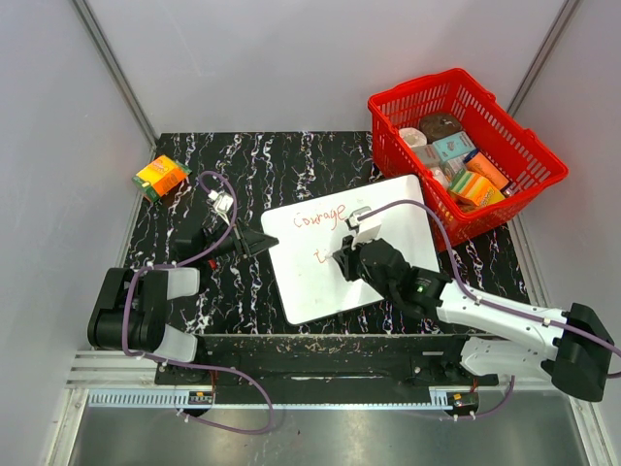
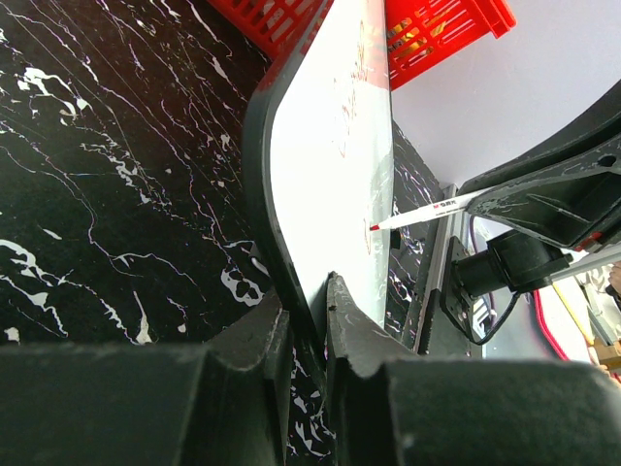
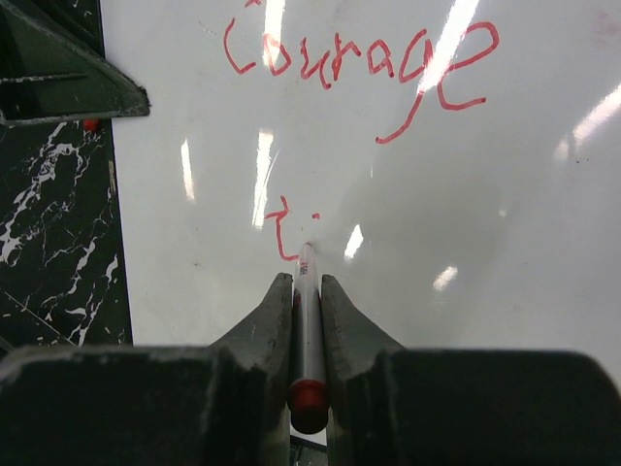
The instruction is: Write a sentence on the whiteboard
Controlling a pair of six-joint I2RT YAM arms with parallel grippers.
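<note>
The whiteboard (image 1: 393,204) lies tilted on the black marble table, its left edge pinched by my left gripper (image 1: 269,243). In the left wrist view the fingers (image 2: 254,335) of that gripper (image 2: 306,313) close on the board's dark rim (image 2: 260,194). My right gripper (image 1: 345,258) is shut on a red-capped marker (image 3: 309,330), whose tip touches the board (image 3: 485,243). The sentence (image 3: 359,58) reads "courage" in red; below it is a "t" (image 3: 281,228) and a dot beside the tip. The marker (image 2: 427,208) also shows from the left wrist.
A red basket (image 1: 532,146) with several boxes and jars stands at the back right, touching the board's far corner. An orange box (image 1: 161,177) sits at the table's back left corner. Purple cables loop over the left arm (image 1: 146,306).
</note>
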